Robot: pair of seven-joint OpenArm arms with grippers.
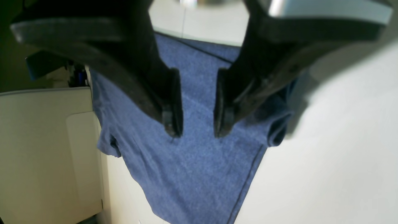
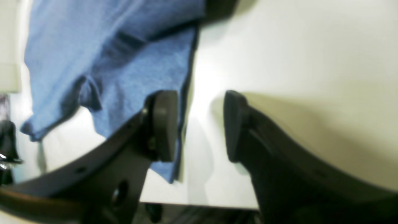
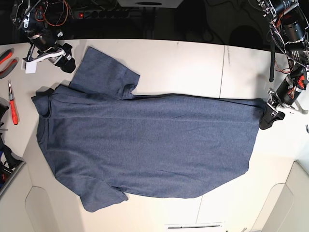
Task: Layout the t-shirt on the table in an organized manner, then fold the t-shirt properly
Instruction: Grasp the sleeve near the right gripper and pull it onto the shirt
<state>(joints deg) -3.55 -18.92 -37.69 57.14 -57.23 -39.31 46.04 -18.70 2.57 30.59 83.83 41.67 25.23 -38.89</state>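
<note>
Heathered navy-blue short-sleeve cotton t-shirt point(image 3: 145, 145): spread flat, plain side up, on off-white matte table point(image 3: 193, 63); left gripper point(image 1: 197, 119) released above hem; right gripper point(image 2: 200, 124) released beside sleeve edge

base cam: overhead, straight down, far enough for the whole table point(image 3: 193, 58) and shirt point(image 3: 154, 145). left wrist cam: close, looks past its fingers point(image 1: 172, 102) down onto the shirt point(image 1: 192, 161), at base's right edge. right wrist cam: close too, fingers point(image 2: 164, 124) lower frame, shirt point(image 2: 102, 53) upper left, near base's upper left
</note>
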